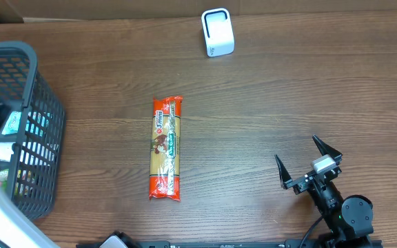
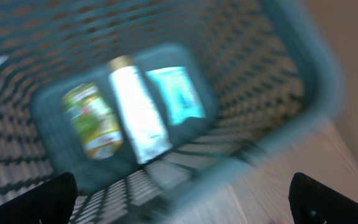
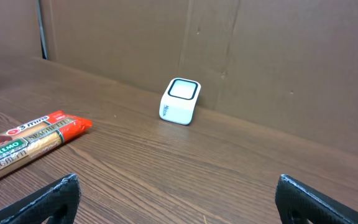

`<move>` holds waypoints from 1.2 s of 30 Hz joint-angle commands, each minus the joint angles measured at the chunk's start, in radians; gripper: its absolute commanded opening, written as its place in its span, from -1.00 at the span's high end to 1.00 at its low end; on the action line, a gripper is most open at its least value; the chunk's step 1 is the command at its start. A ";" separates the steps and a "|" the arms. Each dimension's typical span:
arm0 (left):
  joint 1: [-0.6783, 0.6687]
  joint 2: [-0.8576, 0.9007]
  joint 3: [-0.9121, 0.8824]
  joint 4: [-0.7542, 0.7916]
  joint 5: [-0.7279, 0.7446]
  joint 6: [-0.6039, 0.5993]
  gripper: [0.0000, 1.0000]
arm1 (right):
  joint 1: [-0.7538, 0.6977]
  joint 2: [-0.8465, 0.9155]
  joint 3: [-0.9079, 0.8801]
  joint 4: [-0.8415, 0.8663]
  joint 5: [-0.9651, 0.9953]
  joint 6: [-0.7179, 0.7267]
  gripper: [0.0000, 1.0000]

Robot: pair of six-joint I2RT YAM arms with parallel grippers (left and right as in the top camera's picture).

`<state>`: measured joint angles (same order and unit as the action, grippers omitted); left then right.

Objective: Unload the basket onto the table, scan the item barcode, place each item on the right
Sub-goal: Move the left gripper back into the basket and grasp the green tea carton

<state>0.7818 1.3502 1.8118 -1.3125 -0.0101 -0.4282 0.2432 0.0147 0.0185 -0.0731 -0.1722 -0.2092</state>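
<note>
The item, a long red and yellow spaghetti packet [image 1: 165, 148], lies flat mid-table; its red end shows at the left of the right wrist view [image 3: 23, 146]. A small white barcode scanner [image 1: 218, 32] stands at the far edge, also in the right wrist view [image 3: 179, 101]. My right gripper [image 1: 297, 150] is open and empty near the front right, well apart from the packet, its fingers spread wide over bare wood [image 3: 179, 199]. My left gripper [image 2: 182, 205] is open over the basket's rim, holding nothing; that view is blurred.
A grey mesh basket [image 1: 43, 131] stands at the left edge. Inside it lie a green packet [image 2: 92, 121], a white bottle [image 2: 138, 115] and a teal packet [image 2: 176, 93]. Brown cardboard walls [image 3: 260, 56] close off the back of the table.
</note>
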 commanded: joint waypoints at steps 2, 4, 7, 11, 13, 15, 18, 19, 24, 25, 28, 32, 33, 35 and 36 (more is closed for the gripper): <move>0.130 0.086 -0.062 -0.010 0.008 -0.108 -1.00 | 0.005 -0.012 -0.010 0.004 0.007 0.007 -1.00; 0.156 0.103 -0.092 0.001 0.007 -0.104 -0.99 | 0.005 -0.012 -0.010 0.004 0.007 0.007 -1.00; 0.199 0.134 -0.179 0.040 0.007 -0.085 -1.00 | 0.005 -0.012 -0.010 0.004 0.007 0.007 -1.00; 0.233 0.156 -0.306 0.119 0.002 -0.015 -1.00 | 0.005 -0.012 -0.010 0.004 0.007 0.007 -1.00; 0.240 0.166 -0.369 0.171 0.000 0.015 -1.00 | 0.005 -0.012 -0.010 0.004 0.007 0.007 -1.00; 0.239 0.174 -0.430 0.230 0.000 0.026 -0.99 | 0.005 -0.012 -0.010 0.004 0.007 0.007 -1.00; 0.239 0.193 -0.513 0.331 -0.008 0.040 -0.99 | 0.005 -0.012 -0.010 0.004 0.007 0.007 -1.00; 0.239 0.200 -0.528 0.352 -0.016 0.040 -0.99 | 0.005 -0.012 -0.010 0.004 0.007 0.007 -1.00; 0.239 0.297 -0.548 0.397 -0.051 0.040 -0.98 | 0.005 -0.012 -0.010 0.004 0.007 0.007 -1.00; 0.240 0.317 -0.548 0.399 -0.059 0.040 -0.97 | 0.005 -0.012 -0.010 0.004 0.007 0.007 -1.00; 0.240 0.370 -0.548 0.402 -0.113 0.018 -0.92 | 0.005 -0.012 -0.010 0.004 0.007 0.007 -1.00; 0.240 0.417 -0.548 0.443 -0.131 0.017 -0.93 | 0.005 -0.012 -0.010 0.004 0.007 0.007 -1.00; 0.240 0.430 -0.548 0.457 -0.132 0.018 -0.93 | 0.005 -0.012 -0.010 0.004 0.007 0.007 -1.00; 0.240 0.453 -0.548 0.478 -0.131 0.018 -0.93 | 0.005 -0.012 -0.010 0.004 0.007 0.007 -1.00; 0.240 0.477 -0.548 0.489 -0.132 0.018 -0.93 | 0.005 -0.012 -0.010 0.004 0.007 0.007 -1.00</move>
<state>1.0191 1.7844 1.2655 -0.8417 -0.1135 -0.4118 0.2428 0.0147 0.0185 -0.0734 -0.1719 -0.2092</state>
